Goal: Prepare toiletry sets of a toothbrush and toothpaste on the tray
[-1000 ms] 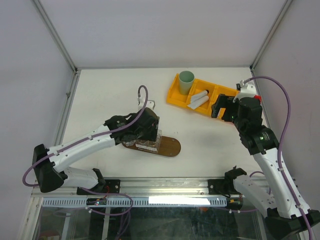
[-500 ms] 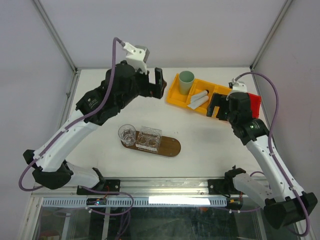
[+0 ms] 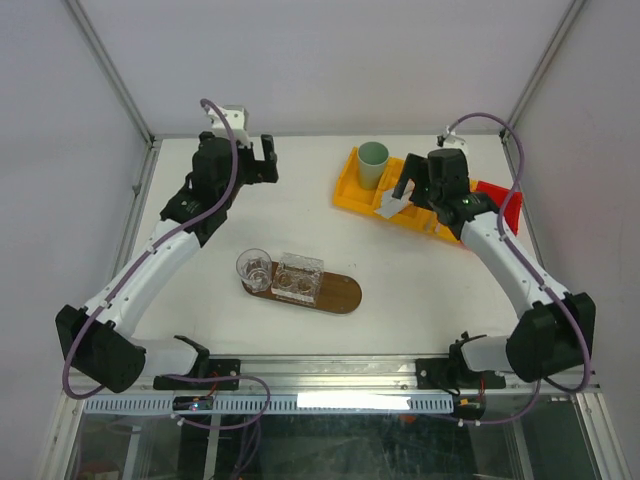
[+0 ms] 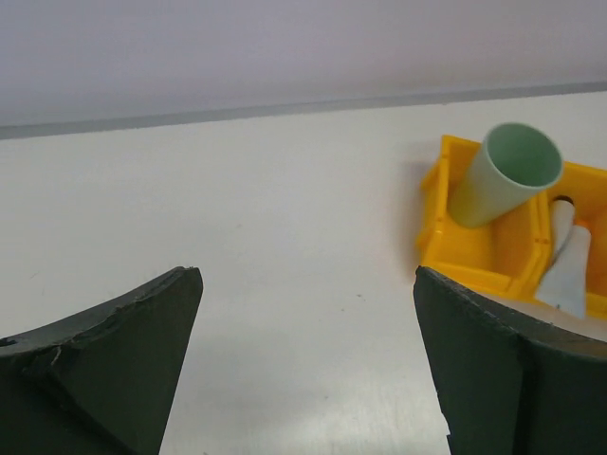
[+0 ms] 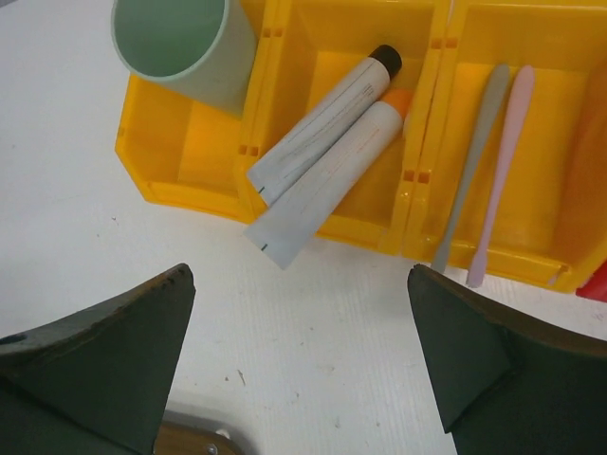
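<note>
Two white toothpaste tubes (image 5: 322,142) lie side by side in the middle compartment of the yellow bin (image 5: 180,185); they also show in the top view (image 3: 397,199). A grey toothbrush (image 5: 474,161) and a pink toothbrush (image 5: 501,156) lie in the compartment to their right. The dark wooden tray (image 3: 335,292) sits at table centre. My right gripper (image 5: 299,275) is open and empty, hovering just in front of the bin (image 3: 403,182). My left gripper (image 3: 268,162) is open and empty at the back left, well away from the bin (image 4: 308,275).
A mint-green cup (image 3: 373,160) stands in the bin's left compartment. A round clear glass (image 3: 254,268) stands on the tray's left end and a square clear glass on its middle. A red object (image 3: 505,205) lies right of the bin.
My left arm left the glasses on the tray, rose, and swung to the back left. My right gripper moved leftward and farther back over the bin's front.
</note>
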Controlling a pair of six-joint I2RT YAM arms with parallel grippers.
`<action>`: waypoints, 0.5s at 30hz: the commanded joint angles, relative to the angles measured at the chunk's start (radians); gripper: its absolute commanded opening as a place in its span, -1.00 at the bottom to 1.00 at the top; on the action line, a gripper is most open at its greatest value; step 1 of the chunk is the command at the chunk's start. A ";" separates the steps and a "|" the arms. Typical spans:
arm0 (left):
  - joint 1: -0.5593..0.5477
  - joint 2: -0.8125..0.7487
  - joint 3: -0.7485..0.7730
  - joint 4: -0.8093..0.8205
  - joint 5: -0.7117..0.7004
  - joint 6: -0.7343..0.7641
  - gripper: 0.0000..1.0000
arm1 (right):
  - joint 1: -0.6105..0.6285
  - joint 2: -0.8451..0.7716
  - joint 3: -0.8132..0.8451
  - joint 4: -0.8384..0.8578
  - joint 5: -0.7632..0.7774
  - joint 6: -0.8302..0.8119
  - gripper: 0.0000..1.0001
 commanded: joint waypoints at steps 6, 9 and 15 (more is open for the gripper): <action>0.051 -0.157 -0.094 0.267 0.006 0.060 0.98 | 0.005 0.361 0.366 0.083 0.028 0.054 0.97; 0.051 -0.146 -0.108 0.281 0.011 0.082 0.98 | 0.008 0.484 0.484 0.071 0.043 0.040 0.86; 0.058 -0.128 -0.111 0.295 0.048 0.076 0.98 | 0.009 0.721 0.756 -0.067 0.110 0.043 0.76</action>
